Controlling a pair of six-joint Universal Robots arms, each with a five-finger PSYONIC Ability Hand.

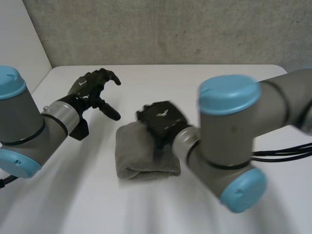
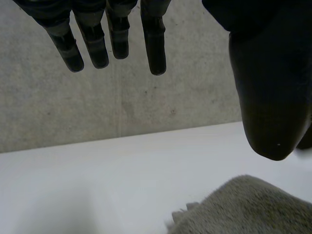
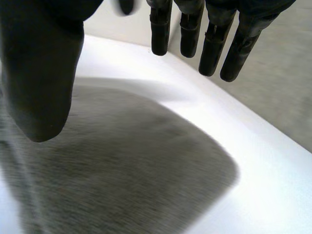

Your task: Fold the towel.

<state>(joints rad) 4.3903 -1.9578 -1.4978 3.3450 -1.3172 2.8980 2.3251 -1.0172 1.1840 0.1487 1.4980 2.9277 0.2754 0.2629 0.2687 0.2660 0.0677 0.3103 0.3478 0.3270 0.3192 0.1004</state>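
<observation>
The folded grey towel (image 1: 139,158) is lying on the white table (image 1: 224,68), under the right hand (image 1: 161,121). That hand is reaching over it with its fingers (image 3: 214,48) straight and held apart from the thumb (image 3: 39,83), gripping nothing. The left hand (image 1: 92,90) is hanging in the air beside the towel, apart from it. Its fingers (image 2: 117,39) are loosely spread, the thumb is wide, and it is holding nothing.

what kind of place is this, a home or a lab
Most likely a robotics lab or test bench, not a home: a left arm and a right arm of a robot reach over a white table against a plain grey wall, with a grey towel lying folded on it.
</observation>
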